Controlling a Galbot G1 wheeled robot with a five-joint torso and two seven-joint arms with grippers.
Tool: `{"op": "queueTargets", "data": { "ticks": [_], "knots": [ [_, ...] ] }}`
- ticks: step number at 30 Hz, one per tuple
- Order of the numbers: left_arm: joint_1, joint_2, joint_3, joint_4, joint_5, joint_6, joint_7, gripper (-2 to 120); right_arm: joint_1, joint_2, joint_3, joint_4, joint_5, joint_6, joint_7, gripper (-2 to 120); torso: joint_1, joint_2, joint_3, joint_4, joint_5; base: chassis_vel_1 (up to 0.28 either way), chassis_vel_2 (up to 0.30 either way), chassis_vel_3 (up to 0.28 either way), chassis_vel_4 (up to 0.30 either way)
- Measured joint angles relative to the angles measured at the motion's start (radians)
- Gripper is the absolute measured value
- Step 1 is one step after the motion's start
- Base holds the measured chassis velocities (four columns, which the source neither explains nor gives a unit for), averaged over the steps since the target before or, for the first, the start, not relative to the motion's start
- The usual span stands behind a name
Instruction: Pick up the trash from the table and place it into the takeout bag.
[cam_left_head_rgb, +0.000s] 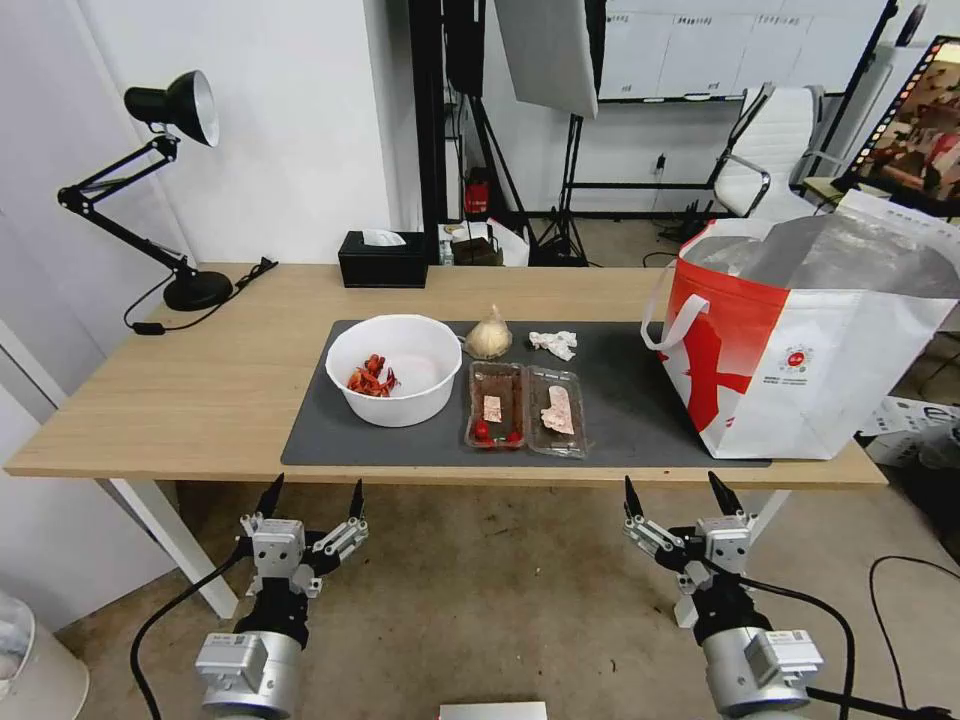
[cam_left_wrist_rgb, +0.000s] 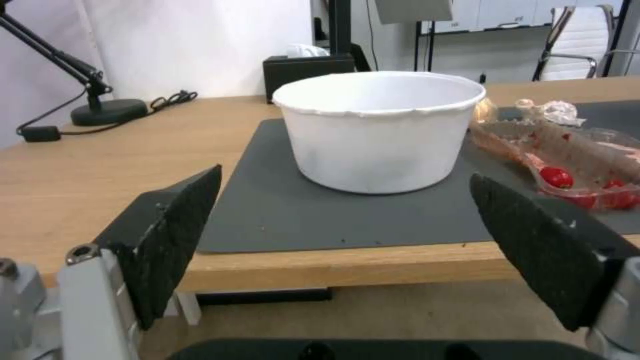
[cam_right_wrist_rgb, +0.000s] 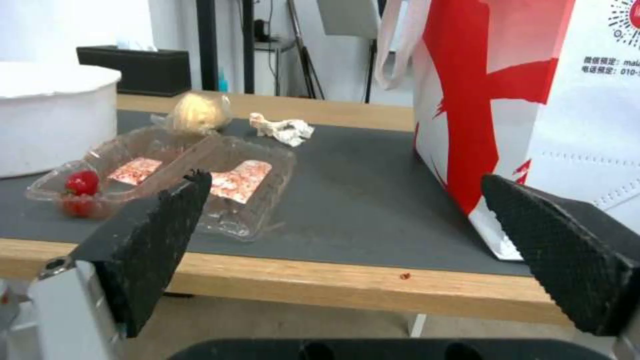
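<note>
On the dark grey mat (cam_left_head_rgb: 620, 420) of the table (cam_left_head_rgb: 200, 390) lies the trash. A white bowl (cam_left_head_rgb: 394, 368) (cam_left_wrist_rgb: 380, 130) holds red scraps. Beside it an open clear clamshell tray (cam_left_head_rgb: 525, 408) (cam_right_wrist_rgb: 167, 172) carries a few red bits. Behind those sit a beige knotted baggie (cam_left_head_rgb: 488, 335) (cam_right_wrist_rgb: 195, 113) and a crumpled white napkin (cam_left_head_rgb: 553, 343) (cam_right_wrist_rgb: 281, 129). The red-and-white takeout bag (cam_left_head_rgb: 800, 340) (cam_right_wrist_rgb: 533, 100) stands open at the table's right end. My left gripper (cam_left_head_rgb: 311, 498) (cam_left_wrist_rgb: 343, 240) and right gripper (cam_left_head_rgb: 683, 496) (cam_right_wrist_rgb: 343, 240) hang open and empty in front of the table's front edge.
A black tissue box (cam_left_head_rgb: 382, 260) and a black desk lamp (cam_left_head_rgb: 150, 190) with its cable stand at the table's back left. A white office chair (cam_left_head_rgb: 770, 150) and light stands are behind the table. White table legs (cam_left_head_rgb: 165, 530) flank the bare floor near my arms.
</note>
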Motion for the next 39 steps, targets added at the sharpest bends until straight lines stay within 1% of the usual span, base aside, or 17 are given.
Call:
{"op": "queueTargets", "data": {
  "ticks": [19,23,24,25,26,29,30,31,34,35,37,38,39],
  "knots": [
    [0.0,0.0,0.0,0.0,0.0,0.0,0.0,100,0.0,0.0,0.0,0.0,0.0,0.0,0.0,100,0.0,0.0,0.0,0.0,0.0,0.0,0.0,0.0,0.0],
    [-0.011,0.012,-0.001,-0.002,-0.015,0.009,-0.016,100,0.004,-0.012,0.002,0.001,0.014,-0.009,0.001,100,0.0,0.0,0.0,0.0,0.0,0.0,0.0,0.0,0.0],
    [-0.024,0.026,-0.005,-0.007,-0.033,0.022,-0.036,100,0.012,-0.029,0.007,0.004,0.032,-0.022,0.004,100,0.0,0.0,0.0,0.0001,-0.0001,0.0,0.0,0.0,0.0],
    [-0.051,0.054,-0.012,-0.02,-0.067,0.046,-0.073,100,0.026,-0.06,0.016,0.011,0.067,-0.046,0.012,100,0.0,0.0,0.0,0.0,0.0,0.0,0.0,0.0,0.0],
    [-0.051,0.054,-0.012,-0.02,-0.067,0.046,-0.073,100,0.026,-0.06,0.016,0.011,0.067,-0.046,0.012,100,0.0,0.0,0.0,0.0,0.0,0.0,0.0,0.0,0.0],
    [-0.118,0.127,-0.029,-0.047,-0.157,0.114,-0.172,100,0.063,-0.142,0.038,0.027,0.157,-0.111,0.03,100,0.0,0.0,0.0,0.0,0.0,0.0,0.0,0.0,0.0],
    [-0.135,0.145,-0.033,-0.055,-0.18,0.131,-0.197,100,0.072,-0.161,0.043,0.031,0.179,-0.127,0.035,100,0.0,0.0,0.0,0.0,0.0,0.0,0.0,0.0,0.0],
    [-0.135,0.145,-0.033,-0.055,-0.18,0.131,-0.197,100,0.072,-0.161,0.043,0.031,0.179,-0.127,0.035,100,0.0,0.0,0.0,0.0,0.0,0.0,0.0,0.0,0.0],
    [-0.206,0.223,-0.051,-0.085,-0.276,0.203,-0.302,100,0.11,-0.245,0.067,0.049,0.272,-0.195,0.055,100,0.0,0.0,0.0,0.0,0.0,0.0,0.0,0.0,0.0],
    [-0.206,0.223,-0.051,-0.085,-0.276,0.203,-0.302,100,0.11,-0.245,0.067,0.049,0.272,-0.195,0.055,100,0.0,0.0,0.0,0.0,0.0,0.0,0.0,0.0,0.0],
    [-0.253,0.273,-0.064,-0.105,-0.338,0.248,-0.37,100,0.136,-0.303,0.083,0.06,0.336,-0.241,0.068,100,0.0,0.0,0.0,-0.0001,0.0002,0.0,0.0,0.0,0.0],
    [-0.269,0.291,-0.068,-0.112,-0.36,0.261,-0.393,100,0.156,-0.345,0.094,0.069,0.384,-0.276,0.078,100,0.0,0.0,0.0,-0.0003,0.0003,0.0,0.0,0.0,0.0],
    [-0.269,0.291,-0.068,-0.112,-0.36,0.261,-0.393,100,0.156,-0.345,0.094,0.069,0.384,-0.276,0.078,100,0.0,0.0,0.0,-0.0003,0.0003,0.0,0.0,0.0,0.0]
  ]
}}
